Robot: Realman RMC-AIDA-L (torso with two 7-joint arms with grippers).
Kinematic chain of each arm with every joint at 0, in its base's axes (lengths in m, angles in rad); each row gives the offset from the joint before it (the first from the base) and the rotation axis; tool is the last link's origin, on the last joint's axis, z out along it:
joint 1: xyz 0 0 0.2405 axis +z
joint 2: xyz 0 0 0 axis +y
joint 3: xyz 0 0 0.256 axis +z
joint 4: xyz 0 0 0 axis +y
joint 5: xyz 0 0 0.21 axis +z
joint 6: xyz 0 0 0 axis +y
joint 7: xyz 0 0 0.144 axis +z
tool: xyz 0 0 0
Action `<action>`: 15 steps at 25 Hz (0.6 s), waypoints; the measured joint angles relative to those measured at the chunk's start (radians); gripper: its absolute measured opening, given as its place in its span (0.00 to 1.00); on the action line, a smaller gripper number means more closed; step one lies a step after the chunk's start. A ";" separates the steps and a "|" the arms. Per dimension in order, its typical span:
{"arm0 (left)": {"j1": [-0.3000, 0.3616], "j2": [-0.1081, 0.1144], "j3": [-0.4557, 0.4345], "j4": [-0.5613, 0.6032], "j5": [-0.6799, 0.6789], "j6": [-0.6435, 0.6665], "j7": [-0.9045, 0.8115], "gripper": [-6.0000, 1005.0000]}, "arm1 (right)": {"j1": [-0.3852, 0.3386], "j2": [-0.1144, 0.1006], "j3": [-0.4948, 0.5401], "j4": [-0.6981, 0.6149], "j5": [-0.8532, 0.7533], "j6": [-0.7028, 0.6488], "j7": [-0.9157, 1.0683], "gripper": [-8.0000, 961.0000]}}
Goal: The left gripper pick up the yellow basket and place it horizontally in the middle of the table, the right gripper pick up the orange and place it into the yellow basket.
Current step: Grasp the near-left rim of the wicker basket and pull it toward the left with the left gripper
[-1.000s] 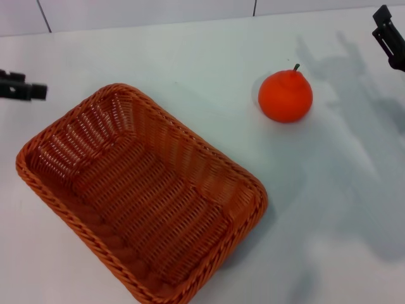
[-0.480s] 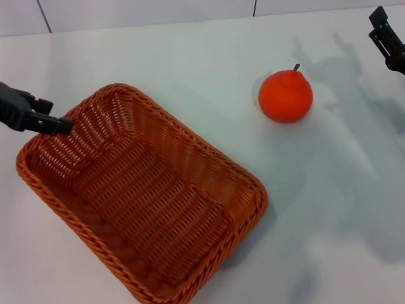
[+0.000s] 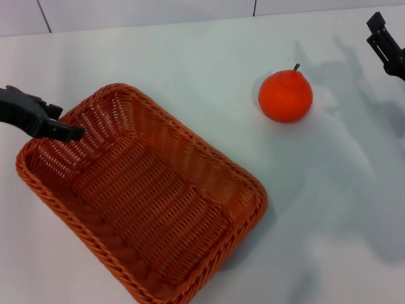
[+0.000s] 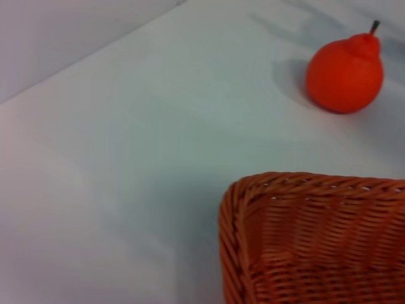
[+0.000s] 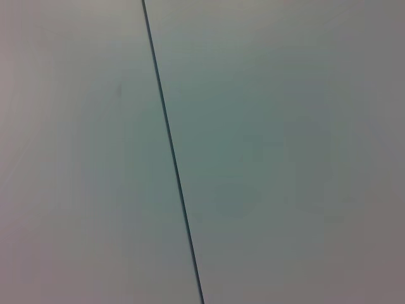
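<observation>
**Left gripper at basket's left corner**

White bench (image 3: pixel 190 57) carries your orange-brown basket (image 3: pixel 142 196) diagonally at its near-left. Your left gripper (image 3: pixel 60 130) hangs over the rim; jaws open. Orange (image 3: pixel 285 95) sits far-right. Right gripper (image 3: pixel 387 50) waits at the right edge, jaws open.

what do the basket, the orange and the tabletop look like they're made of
Basket: woven wicker or plastic rattan, orange-brown strands, braided rim. Orange: matte, evenly coloured skin with a dark stem; possibly a plastic replica. Table: smooth white, faintly glossy, likely laminate.
</observation>
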 joint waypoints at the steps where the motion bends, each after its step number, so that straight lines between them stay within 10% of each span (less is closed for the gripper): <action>1: 0.000 -0.003 0.001 0.000 0.004 -0.009 0.000 0.72 | -0.001 0.000 0.000 0.001 0.000 0.000 0.000 0.97; 15: 0.004 -0.014 0.014 -0.003 0.033 -0.080 0.012 0.72 | -0.001 0.000 -0.003 0.012 -0.002 -0.002 0.000 0.97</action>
